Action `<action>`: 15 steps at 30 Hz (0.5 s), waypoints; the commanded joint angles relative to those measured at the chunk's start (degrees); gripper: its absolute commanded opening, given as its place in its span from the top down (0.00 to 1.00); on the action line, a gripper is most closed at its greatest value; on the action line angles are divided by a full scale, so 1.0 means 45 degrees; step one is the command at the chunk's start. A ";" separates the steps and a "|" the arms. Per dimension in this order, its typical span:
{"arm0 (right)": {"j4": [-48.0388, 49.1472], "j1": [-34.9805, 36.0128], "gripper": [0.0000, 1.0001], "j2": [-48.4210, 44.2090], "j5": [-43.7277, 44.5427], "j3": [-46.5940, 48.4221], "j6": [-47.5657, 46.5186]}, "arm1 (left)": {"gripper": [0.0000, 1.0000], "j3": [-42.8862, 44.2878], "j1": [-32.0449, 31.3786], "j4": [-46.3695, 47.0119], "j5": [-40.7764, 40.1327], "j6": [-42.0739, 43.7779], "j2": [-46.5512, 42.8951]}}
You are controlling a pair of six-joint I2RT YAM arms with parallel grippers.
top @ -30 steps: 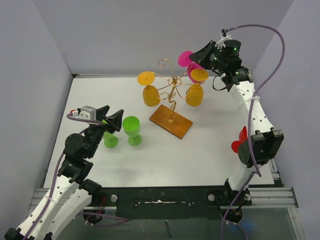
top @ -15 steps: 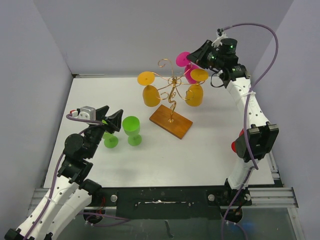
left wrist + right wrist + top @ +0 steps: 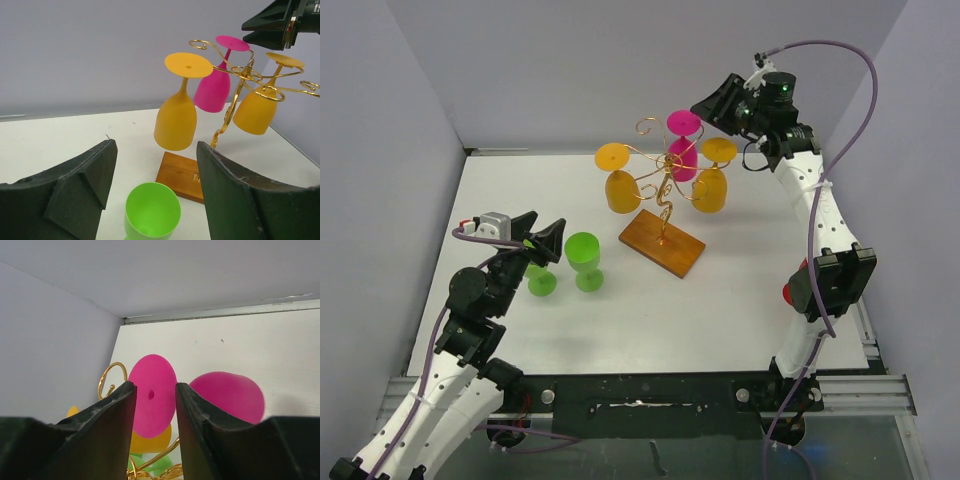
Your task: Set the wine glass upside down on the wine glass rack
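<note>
white table point(image 3: 740, 290), grey walls. pink wine glass point(image 3: 682, 150): is hanging upside down on the wine glass rack point(image 3: 665, 190), just ahead of and below the right gripper point(image 3: 702, 105), whose jaws are standing parted and gripping nothing. probably light, rigid and smooth, so the stem is likely offering the surest hold. left gripper point(image 3: 545, 240) is sitting spread wide and empty.

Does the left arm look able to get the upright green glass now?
Probably yes: the left gripper is open and the green glass stands just ahead of it, nothing between.

Glossy gold-wire wine glass rack point(image 3: 667, 200) on smooth brown wooden base point(image 3: 662, 243); matt plastic-looking pink wine glass point(image 3: 683, 158).
</note>
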 commanded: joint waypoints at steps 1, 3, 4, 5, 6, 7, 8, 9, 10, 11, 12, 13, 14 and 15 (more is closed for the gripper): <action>0.0039 0.0043 0.60 -0.0081 0.0154 0.0771 -0.0286 | 0.37 0.0089 0.0074 0.0329 -0.0139 0.0076 -0.0096; -0.0098 0.0062 0.58 -0.0098 0.0282 0.0874 -0.0409 | 0.37 0.0091 0.0074 0.0329 -0.0137 0.0071 -0.0091; -0.0139 0.0063 0.57 -0.0113 0.0361 0.0909 -0.0454 | 0.37 0.0091 0.0074 0.0329 -0.0137 0.0066 -0.0096; -0.0184 0.0073 0.56 -0.0125 0.0413 0.0951 -0.0491 | 0.37 0.0093 0.0074 0.0330 -0.0139 0.0052 -0.0097; -0.0233 0.0072 0.55 -0.0139 0.0466 0.0992 -0.0520 | 0.37 0.0101 0.0074 0.0329 -0.0147 0.0051 -0.0092; -0.0281 0.0077 0.54 -0.0170 0.0538 0.1043 -0.0558 | 0.37 0.0102 0.0074 0.0329 -0.0138 0.0051 -0.0087; -0.0316 0.0082 0.53 -0.0201 0.0581 0.1086 -0.0607 | 0.37 0.0096 0.0074 0.0329 -0.0137 0.0051 -0.0091; -0.0342 0.0071 0.52 -0.0241 0.0653 0.1140 -0.0632 | 0.37 0.0101 0.0084 0.0329 -0.0147 0.0051 -0.0082; -0.0365 0.0072 0.52 -0.0295 0.0703 0.1184 -0.0667 | 0.37 0.0114 0.0087 0.0321 -0.0138 0.0051 -0.0073; -0.0353 0.0082 0.51 -0.0358 0.0737 0.1248 -0.0713 | 0.37 0.0110 0.0088 0.0311 -0.0120 0.0037 -0.0072; -0.0325 0.0076 0.50 -0.0403 0.0763 0.1324 -0.0777 | 0.37 0.0127 0.0093 0.0309 -0.0108 0.0032 -0.0060; -0.0302 0.0097 0.49 -0.0496 0.0758 0.1409 -0.0849 | 0.37 0.0139 0.0093 0.0295 -0.0067 0.0032 -0.0010; -0.0157 0.0102 0.48 -0.0630 0.0780 0.1420 -0.0858 | 0.37 0.0175 0.0093 0.0266 -0.0055 0.0015 0.0046; -0.0076 0.0134 0.47 -0.0771 0.0802 0.1399 -0.0910 | 0.37 0.0216 0.0093 0.0196 -0.0024 0.0003 0.0124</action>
